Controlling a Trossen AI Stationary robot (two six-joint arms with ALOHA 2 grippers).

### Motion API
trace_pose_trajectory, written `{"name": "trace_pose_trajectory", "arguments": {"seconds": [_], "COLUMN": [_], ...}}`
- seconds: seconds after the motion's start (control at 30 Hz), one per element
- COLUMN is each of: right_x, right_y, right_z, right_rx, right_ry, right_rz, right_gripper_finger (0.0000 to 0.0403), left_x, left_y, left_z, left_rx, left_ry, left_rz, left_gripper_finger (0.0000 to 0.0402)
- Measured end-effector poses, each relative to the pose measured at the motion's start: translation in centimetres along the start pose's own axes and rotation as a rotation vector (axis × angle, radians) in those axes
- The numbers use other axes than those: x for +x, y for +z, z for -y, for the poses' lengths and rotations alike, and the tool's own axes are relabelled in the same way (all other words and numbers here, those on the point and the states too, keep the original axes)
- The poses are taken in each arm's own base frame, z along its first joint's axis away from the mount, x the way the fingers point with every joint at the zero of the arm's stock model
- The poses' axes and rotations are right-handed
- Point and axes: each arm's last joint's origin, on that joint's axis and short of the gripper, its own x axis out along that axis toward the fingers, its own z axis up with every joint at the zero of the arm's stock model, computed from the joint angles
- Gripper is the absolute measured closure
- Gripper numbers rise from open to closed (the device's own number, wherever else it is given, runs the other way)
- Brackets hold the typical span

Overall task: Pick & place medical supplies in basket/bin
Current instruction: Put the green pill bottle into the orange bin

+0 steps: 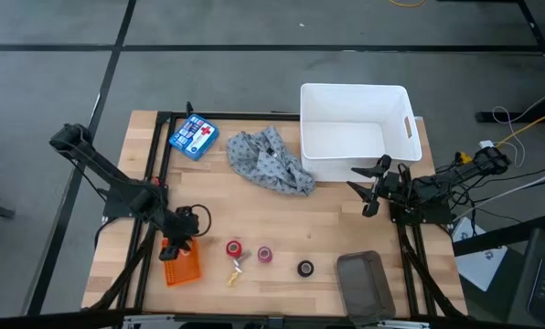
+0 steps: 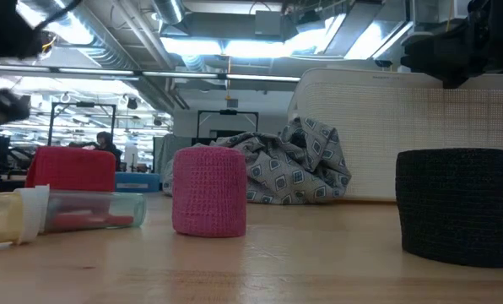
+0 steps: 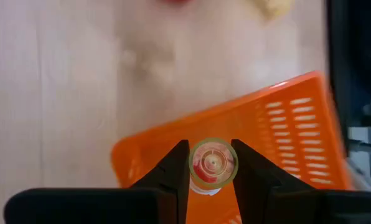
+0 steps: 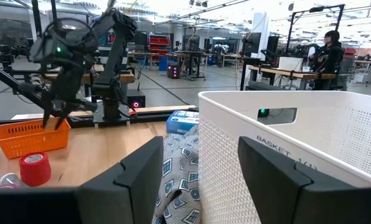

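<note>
While the left gripper point(image 3: 213, 167) clamps 1 small clear vial point(image 3: 213, 165) above the orange basket point(image 1: 183, 265), it looks light, slick, best pinched mid-body; the right gripper point(image 1: 375, 187) waits, fingers apart, beside the bin point(image 1: 400, 99).

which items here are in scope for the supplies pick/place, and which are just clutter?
In scope:
- red roll, pink roll, black roll
- yellowish piece
- grey patterned cloth
- small clear vial, held in left end effector over orange basket
- blue red-cross box
- white bin

Clutter:
- dark grey tray
</note>
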Motion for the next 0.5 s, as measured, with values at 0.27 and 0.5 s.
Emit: {"name": "trace_pose_trajectory", "arguments": {"seconds": [0.27, 0.5], "right_x": [0.0, 0.0], "right_y": [0.0, 0.0], "right_z": [0.0, 0.0], "right_rx": [0.0, 0.0], "right_ry": [0.0, 0.0], "right_rz": [0.0, 0.0], "right_gripper_finger": [0.0194, 0.0194], "left_x": [0.65, 0.2], "left_y": [-0.36, -0.03], "left_z": [-0.78, -0.5], "left_rx": [-0.029, -0.041], "left_ry": [0.084, 0.049], "left_rz": [0.069, 0.129], "left_gripper_finger": [0.0281, 0.0246]}}
